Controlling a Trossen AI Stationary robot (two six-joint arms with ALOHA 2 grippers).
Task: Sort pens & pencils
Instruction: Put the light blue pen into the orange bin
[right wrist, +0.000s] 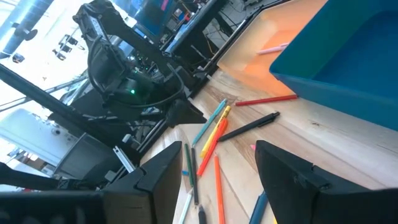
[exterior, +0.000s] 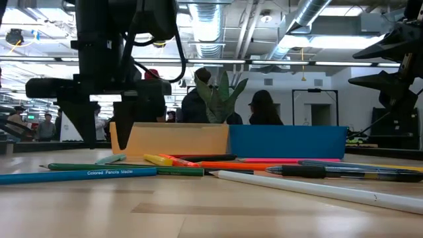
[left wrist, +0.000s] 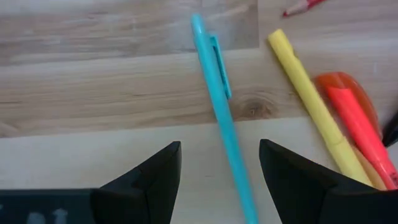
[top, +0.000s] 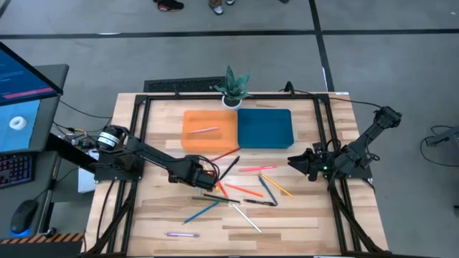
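An orange tray (top: 197, 132) holds a pink pen (top: 204, 130); beside it, the tray (top: 265, 128) is blue. A turquoise pen (left wrist: 221, 118), yellow highlighter (left wrist: 314, 106) and green pencil (exterior: 125, 169) lie on the pale wood-grain worktop (top: 301, 215).

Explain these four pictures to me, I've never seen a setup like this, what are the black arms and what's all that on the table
These are two robot arms at a wooden table, each ending in a two-finger gripper. One picture looks straight down, one looks level across the tabletop, and two come from cameras on the wrists. The left gripper hangs open over a turquoise pen beside a yellow marker. The right gripper waits open near the blue tray. One pink stick lies in the orange tray; a potted plant stands behind. Nothing is held.
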